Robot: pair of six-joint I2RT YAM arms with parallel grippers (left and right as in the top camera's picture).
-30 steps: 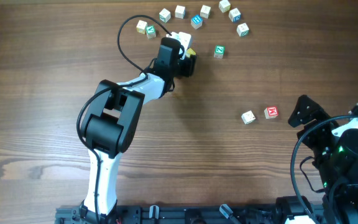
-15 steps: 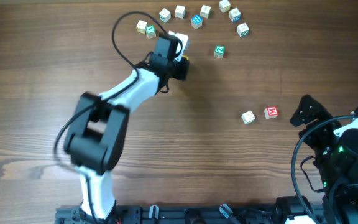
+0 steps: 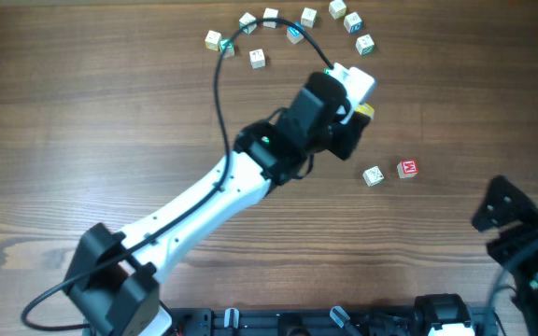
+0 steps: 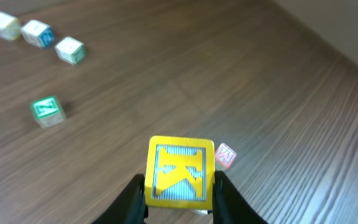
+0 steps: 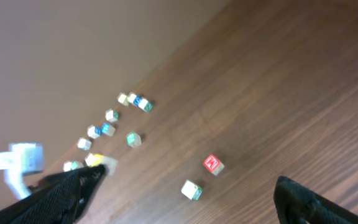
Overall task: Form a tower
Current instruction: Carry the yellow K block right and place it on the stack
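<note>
Gripping a yellow letter cube point(image 4: 180, 171) in the left end effector point(image 4: 179, 194), aloft over the tabletop point(image 3: 82, 112).
Stretched long on the left side, from the near-left edge diagonally toward the far right, wrist high past the middle. Clamped narrow on the cube's two sides, K face turned to the wrist camera, clear of the wood. Below and to the right of the wrist: a red-printed cube point(image 3: 406, 169) with a pale cube point(image 3: 373, 175) near it on its left, a small gap between. Farther off, along the far edge, a loose arc of single cubes point(image 3: 271, 16), and nearer than those a green-faced cube point(image 4: 45, 111). At the near-right corner, raised high, the right end effector point(image 5: 187, 186), spread wide and holding nothing.
</note>
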